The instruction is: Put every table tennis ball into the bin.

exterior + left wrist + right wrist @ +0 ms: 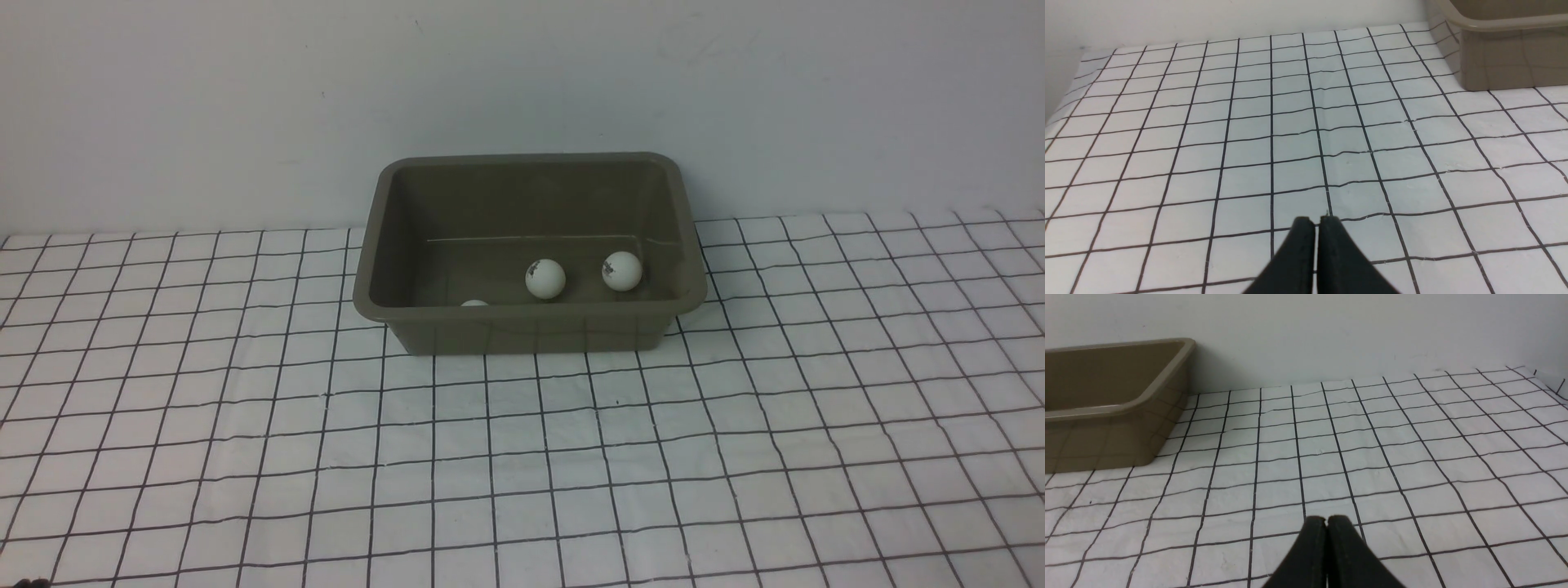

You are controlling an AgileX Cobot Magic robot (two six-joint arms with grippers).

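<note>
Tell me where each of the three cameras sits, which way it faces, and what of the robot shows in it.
Front view: sits between the arms, faces forward at the bin holding three table tennis balls on the grid cloth; no arm shows.
Left wrist view: on the left arm, looks low across the cloth; the left end effector shows, closed and empty.
Right wrist view: on the right arm, likewise; the right end effector shows, closed and empty.
Shared: every view catches the bin; each wrist view sees one corner.

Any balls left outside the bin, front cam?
No: all three table tennis balls sit inside the bin.
</note>
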